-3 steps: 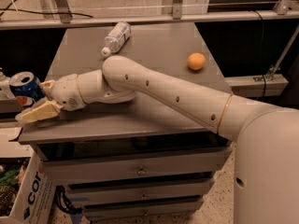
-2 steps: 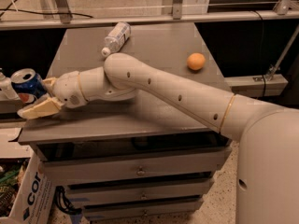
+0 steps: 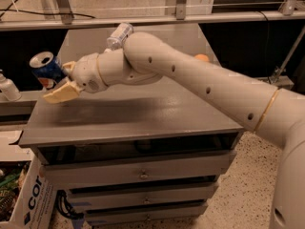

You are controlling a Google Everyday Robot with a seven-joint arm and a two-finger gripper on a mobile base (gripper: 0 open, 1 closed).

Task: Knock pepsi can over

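The can leans to the left at the left edge of the cabinet top, its silver top turned up and away from the arm. The gripper is just right of it, fingers spread apart and touching its side. Behind the arm lie a clear bottle and an orange, mostly hidden.

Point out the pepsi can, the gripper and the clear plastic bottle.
pepsi can (image 3: 45,70): camera view, on its blue side wall.
gripper (image 3: 59,82): camera view, on its tip, just right of the can, far left in the picture.
clear plastic bottle (image 3: 119,34): camera view, on its clear body.
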